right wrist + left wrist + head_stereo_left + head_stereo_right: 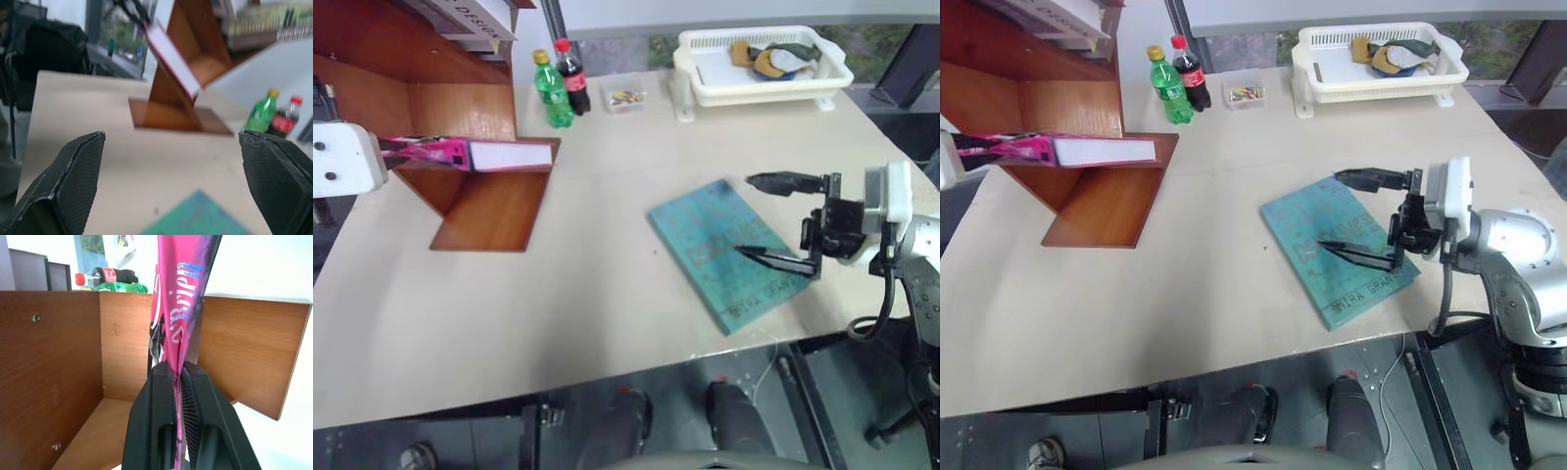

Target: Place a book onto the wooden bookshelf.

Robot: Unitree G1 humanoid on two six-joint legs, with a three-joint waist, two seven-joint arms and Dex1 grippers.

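The pink book [480,154] lies flat in the air with its white page edges towards me. It is inside the opening of the wooden bookshelf [489,215] at the table's left, above the lower board. My left gripper [177,364] is shut on its spine end. Whether the book touches the wood I cannot tell. My right gripper [744,215] stands open at the right, its two fingers spread above the near-right part of a teal-green book [695,240] lying flat on the table. The right wrist view looks past the open fingers to the pink book [173,56] and bookshelf [171,105].
A green bottle [553,90] and a cola bottle [573,76] stand just right of the shelf at the back. Beside them are a small clear box [625,98] and a white basket [705,93] with cloth items. Books [460,20] lie on the upper shelf.
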